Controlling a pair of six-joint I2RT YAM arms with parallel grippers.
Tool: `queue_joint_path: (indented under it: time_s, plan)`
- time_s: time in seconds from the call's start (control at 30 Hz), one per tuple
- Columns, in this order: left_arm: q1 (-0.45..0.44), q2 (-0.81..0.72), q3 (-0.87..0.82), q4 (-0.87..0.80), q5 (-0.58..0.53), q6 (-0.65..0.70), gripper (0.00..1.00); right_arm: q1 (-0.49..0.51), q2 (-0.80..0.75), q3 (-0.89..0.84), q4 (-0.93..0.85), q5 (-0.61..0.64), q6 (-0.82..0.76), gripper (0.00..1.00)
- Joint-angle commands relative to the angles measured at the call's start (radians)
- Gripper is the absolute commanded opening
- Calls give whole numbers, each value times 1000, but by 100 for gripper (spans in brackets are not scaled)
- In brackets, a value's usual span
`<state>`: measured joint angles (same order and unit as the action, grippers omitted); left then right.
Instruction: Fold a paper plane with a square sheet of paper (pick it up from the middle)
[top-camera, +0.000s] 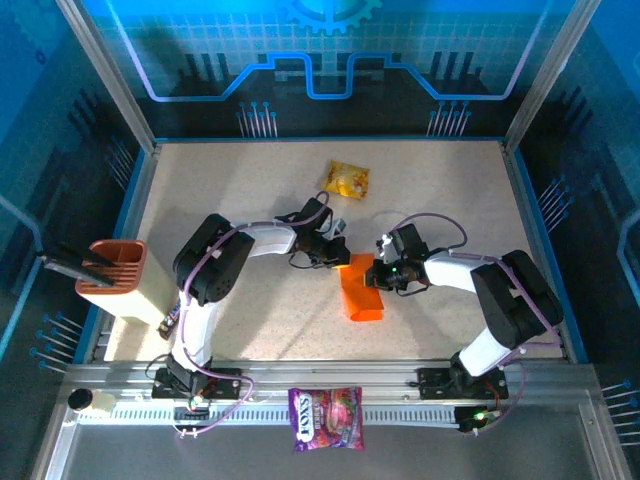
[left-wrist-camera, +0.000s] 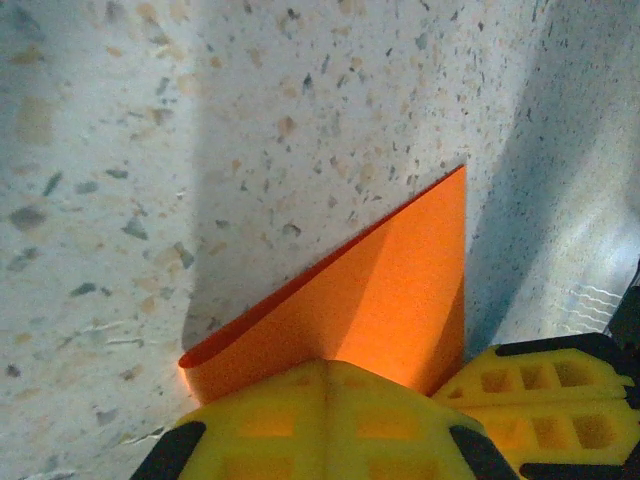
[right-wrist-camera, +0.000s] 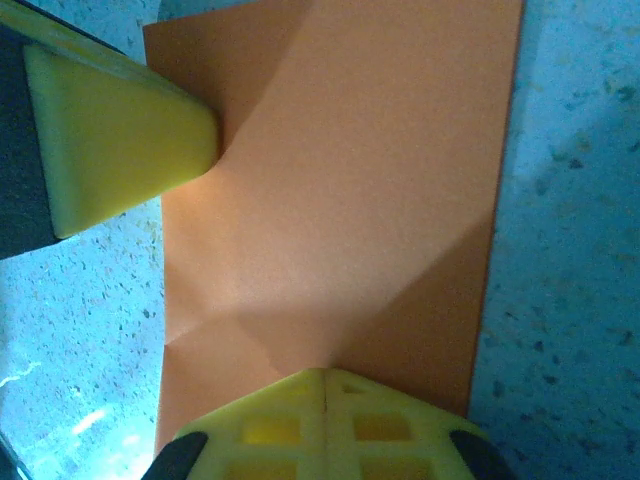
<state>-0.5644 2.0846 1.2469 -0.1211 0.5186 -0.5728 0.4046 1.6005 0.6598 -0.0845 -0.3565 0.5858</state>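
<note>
The square sheet of paper (top-camera: 362, 290) is laid mid-worktop, long axis run from far edge to near edge; the left jaws, pressed together, are set on its far corner; the right jaws, likewise closed, on its right edge.

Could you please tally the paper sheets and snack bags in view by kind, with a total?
Orange paper sheet: 1
Snack bags: 2, the yellow bag and the purple bag
Total: 3
</note>
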Motion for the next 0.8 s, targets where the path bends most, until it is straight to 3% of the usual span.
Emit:
queue_joint_path:
  time_s: [0.0, 0.2, 0.4, 0.77]
  plan:
    - [30, 41, 26, -76, -85, 31, 0, -20, 22, -41, -106, 77, -1, 0]
    - [34, -2, 82, -92, -79, 22, 0, -21, 22, -44, -107, 77, -1, 0]
    - [0, -62, 102, -31, 51, -43, 0, -21, 18, -43, -107, 83, 0, 0]
    - [-47, -70, 15, -23, 8, -20, 0, -22, 14, -46, -106, 80, 2, 0]
